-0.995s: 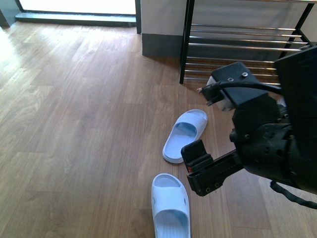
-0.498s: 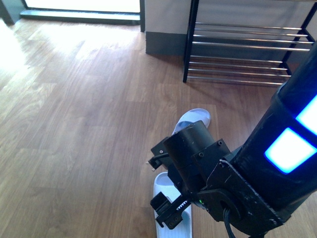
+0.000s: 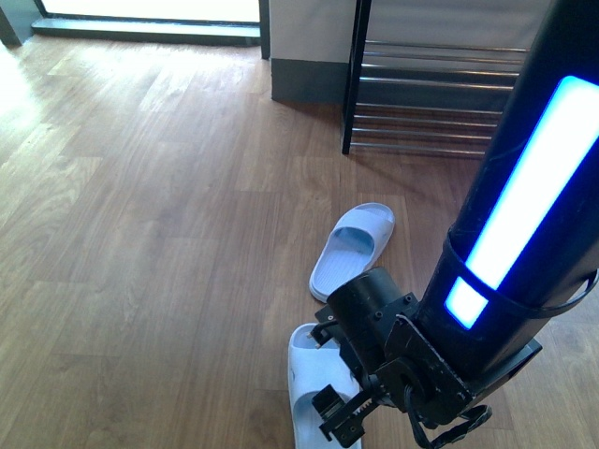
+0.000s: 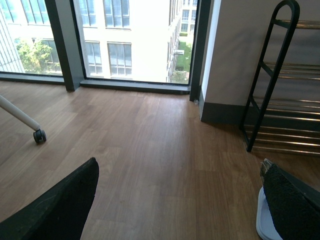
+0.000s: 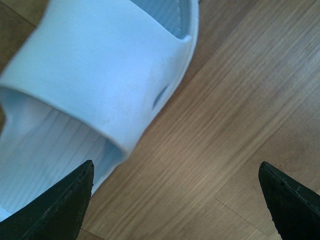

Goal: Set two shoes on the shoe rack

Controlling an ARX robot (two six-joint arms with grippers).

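Two pale blue slide sandals lie on the wood floor. The far one (image 3: 351, 245) lies free. The near one (image 3: 307, 369) is partly covered by my right gripper (image 3: 339, 419), which is open and low over it. In the right wrist view the near sandal's strap (image 5: 100, 75) fills the upper left of the frame; the open gripper (image 5: 175, 200) sits over bare floor beside the sandal's edge. My left gripper (image 4: 175, 200) is open and empty above the floor, with a sandal's edge (image 4: 262, 220) by one finger (image 4: 292, 205). The shoe rack (image 3: 430, 94) stands at the back right and shows in the left wrist view (image 4: 280, 75). No sneakers are in view.
A grey wall base (image 3: 304, 79) stands left of the rack. Floor-to-ceiling windows (image 4: 130, 40) run along the far side. A white leg with a caster wheel (image 4: 39, 135) stands on the floor away from the rack. My right arm (image 3: 524, 215) blocks the front view's right side.
My right arm has swung down and inward from near the rack; its gripper has dropped onto the near sandal. The sandals have not moved.
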